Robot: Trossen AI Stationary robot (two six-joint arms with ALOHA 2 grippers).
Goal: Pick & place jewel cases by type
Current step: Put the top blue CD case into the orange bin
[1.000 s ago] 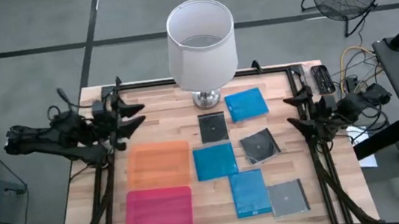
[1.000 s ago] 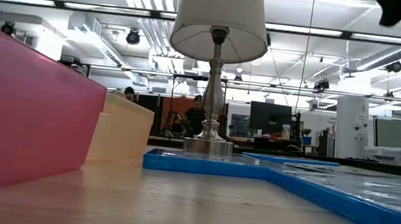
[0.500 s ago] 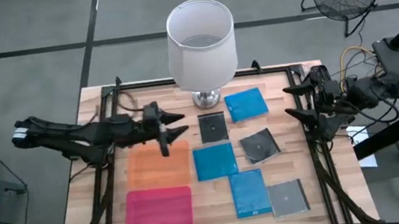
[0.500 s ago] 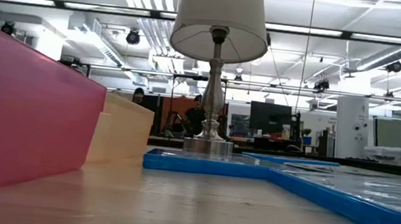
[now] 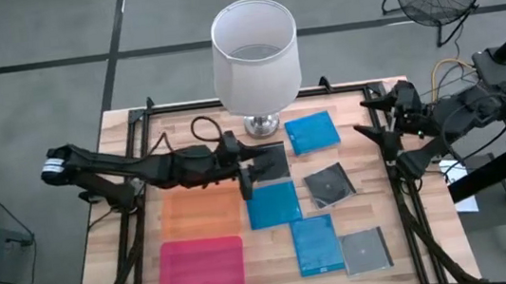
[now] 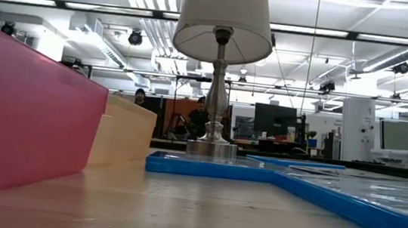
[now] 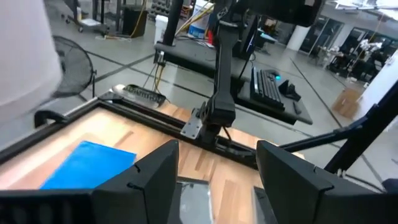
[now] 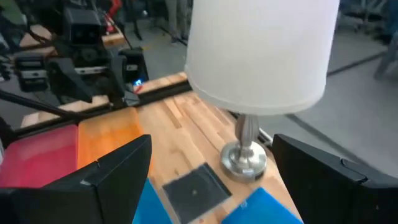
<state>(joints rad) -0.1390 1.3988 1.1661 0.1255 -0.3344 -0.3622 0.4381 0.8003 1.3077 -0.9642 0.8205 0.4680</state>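
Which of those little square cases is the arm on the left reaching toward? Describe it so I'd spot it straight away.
Find the white lamp at the back of the wooden table. Right in front of its silver base lies a dark grey case, with the left gripper hovering at its edge. It is the dark case nearest the lamp's foot; its nearest neighbours are bright blue.

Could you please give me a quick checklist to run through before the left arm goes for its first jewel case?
1. Left gripper jaws open, empty: ok.
2. Left gripper over the dark case beside the lamp base: ok.
3. Gripper's height above that case: still well clear.
4. Orange bin and pink bin empty: ok.
5. Right gripper open, waiting at the table's right edge: ok.
6. Cases all lying flat, none stacked: ok.
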